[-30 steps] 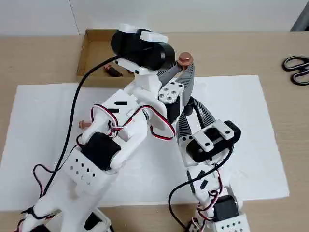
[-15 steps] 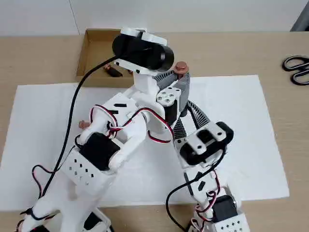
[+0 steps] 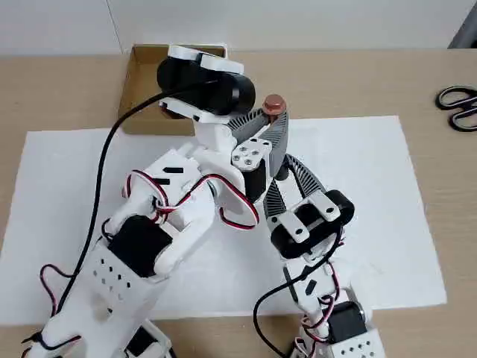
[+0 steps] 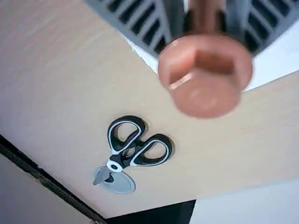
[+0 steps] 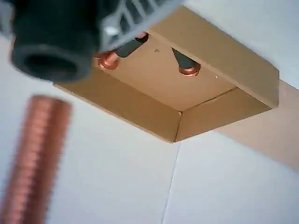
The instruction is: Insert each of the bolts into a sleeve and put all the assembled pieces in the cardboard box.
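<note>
Bolt (image 3: 273,104): clenched by the left gripper (image 3: 270,119) on the shank just under the head. The head stands proud above the fingers, just off the box's (image 3: 149,125) near-right corner. The threaded end is just short of the sleeve's (image 5: 49,51) mouth and has not entered.

Sleeve: grasped about its body by the right gripper (image 5: 65,23), mouth left free.

Handling, as judged:
- The bolt is small, rigid and light. The thread gives bite, while the smooth head would slip, so the hold under the head is sound.
- The sleeve is stiff and smooth-walled. It may roll in the ribbed fingers if the bolt goes in off-line, so a mid-body grip suits it.

Edges and room:
- The box walls are low, and two finished pieces (image 5: 184,65) lie on its floor.
- The left arm crowds the box's near wall.
- Working room lies over the paper (image 3: 358,194), right of the box.
- The scissors (image 3: 456,107) lie well apart, far right of the box.
</note>
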Motion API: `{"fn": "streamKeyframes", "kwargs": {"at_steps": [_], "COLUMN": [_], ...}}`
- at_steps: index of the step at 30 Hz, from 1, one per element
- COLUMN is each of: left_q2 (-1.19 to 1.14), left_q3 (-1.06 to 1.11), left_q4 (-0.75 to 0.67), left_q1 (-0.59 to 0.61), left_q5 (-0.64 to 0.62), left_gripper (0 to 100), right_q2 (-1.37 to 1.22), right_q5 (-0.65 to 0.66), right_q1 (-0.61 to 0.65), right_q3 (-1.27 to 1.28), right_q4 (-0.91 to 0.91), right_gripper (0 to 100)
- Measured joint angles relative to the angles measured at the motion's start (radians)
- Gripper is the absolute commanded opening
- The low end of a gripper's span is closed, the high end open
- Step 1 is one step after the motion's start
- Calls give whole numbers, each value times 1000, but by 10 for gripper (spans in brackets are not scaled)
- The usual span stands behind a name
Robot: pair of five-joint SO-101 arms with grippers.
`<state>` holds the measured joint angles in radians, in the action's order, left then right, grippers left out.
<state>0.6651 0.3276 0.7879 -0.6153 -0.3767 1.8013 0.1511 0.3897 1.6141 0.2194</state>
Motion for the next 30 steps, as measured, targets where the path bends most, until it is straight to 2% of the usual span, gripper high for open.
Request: {"fn": "streamKeyframes", "kwargs": {"at_steps": [6, 13, 26, 30], "left_q2": [0, 8, 170, 210], "left_q3": [31, 167, 356, 367], "left_q4": [-60, -193, -206, -209], "left_q1": [0, 0, -5, -6], "left_q5": [8, 143, 152, 152], "left_gripper": [6, 6, 6, 6], "right_q2": [0, -2, -2, -2], "right_q5": [0, 0, 2, 3], "right_q1": [0, -2, 3, 5], "right_q3": [0, 2, 0, -17], "right_q4": [0, 0, 0, -49], "right_gripper": [4, 4, 4, 4]}}
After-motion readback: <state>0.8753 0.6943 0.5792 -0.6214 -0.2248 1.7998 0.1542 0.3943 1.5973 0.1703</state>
